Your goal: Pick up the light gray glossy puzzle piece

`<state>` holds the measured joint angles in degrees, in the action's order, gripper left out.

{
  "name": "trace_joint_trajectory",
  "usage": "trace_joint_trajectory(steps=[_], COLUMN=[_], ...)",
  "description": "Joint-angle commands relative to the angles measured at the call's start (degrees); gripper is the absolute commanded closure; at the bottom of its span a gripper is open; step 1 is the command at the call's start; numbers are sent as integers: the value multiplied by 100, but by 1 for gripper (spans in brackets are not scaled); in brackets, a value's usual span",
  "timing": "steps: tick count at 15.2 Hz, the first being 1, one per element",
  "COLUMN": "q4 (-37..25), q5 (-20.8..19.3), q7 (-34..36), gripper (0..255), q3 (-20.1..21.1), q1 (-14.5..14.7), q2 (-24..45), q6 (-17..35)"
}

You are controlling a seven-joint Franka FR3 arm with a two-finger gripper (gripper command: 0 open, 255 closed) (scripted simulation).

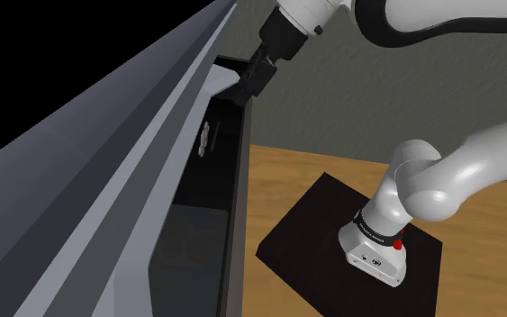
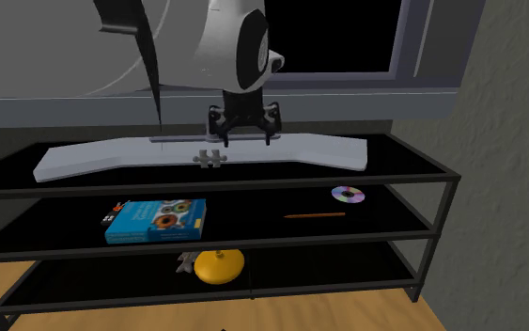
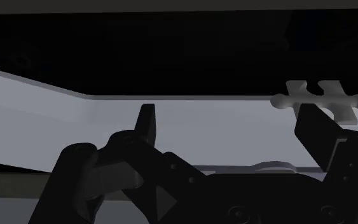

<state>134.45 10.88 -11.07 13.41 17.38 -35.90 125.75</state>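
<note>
The all-black two-finger hand (image 3: pixel 226 113) hung wide open and empty over the top shelf (image 2: pixel 412 162) of a black rack. The light grey, flat puzzle piece (image 3: pixel 319 99) lay on that shelf, at the front edge of a pale grey curved screen foot (image 2: pixel 328 150). It sat beyond one fingertip (image 3: pixel 308 118), not between the two, with its long axis across them. A sideways shift seemed needed first.

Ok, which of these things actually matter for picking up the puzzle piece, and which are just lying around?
For the job:
light grey puzzle piece on the top shelf
gripper, open above it

Just lying about:
grey curved base
blue box
disc
thin brown stick
yellow round thing
</note>
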Motion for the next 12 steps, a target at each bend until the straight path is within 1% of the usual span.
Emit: trace_joint_trajectory(steps=[1,7,8,12], q4=[-14,-195,-210,78], q5=[38,37,31,57], q7=[-54,-171,-178,-182], gripper=[0,0,0,0], q3=[158,663,701,733], q1=[133,457,476,507], q2=[108,521,552,579], q6=[290,1073,1127,1441])
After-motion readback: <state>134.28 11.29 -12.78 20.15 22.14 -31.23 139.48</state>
